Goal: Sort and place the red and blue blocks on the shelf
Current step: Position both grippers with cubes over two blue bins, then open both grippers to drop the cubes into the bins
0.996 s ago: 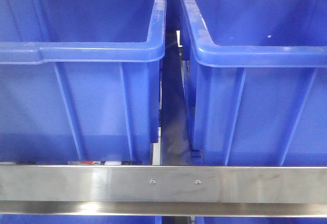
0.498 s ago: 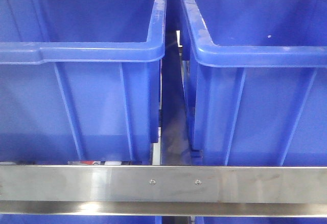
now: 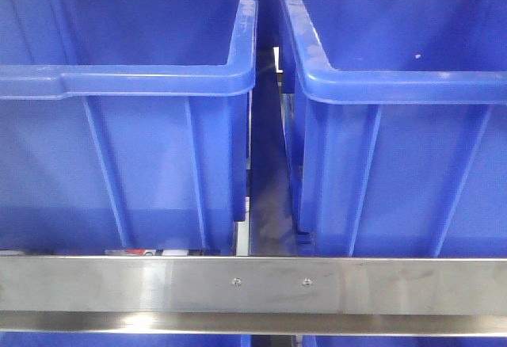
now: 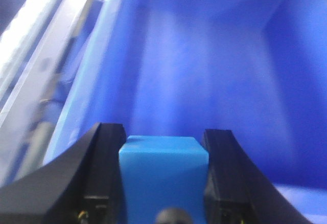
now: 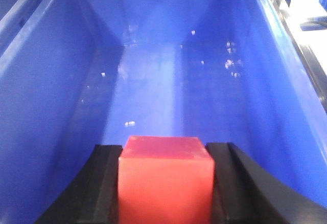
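Note:
In the left wrist view the blue block is clamped between the two black fingers of my left gripper, which is shut on it and is in front of a large blue tub. The right wrist view has the red block held the same way by my right gripper, shut on it over the floor of another blue tub. The shelf shows in the front view as a brushed steel front rail with two small screws. Neither arm appears in the front view.
Two large blue tubs stand side by side on the shelf behind the rail, a narrow gap between them. A white track and steel frame run along the left tub's outer side. White specks dot the right tub's floor.

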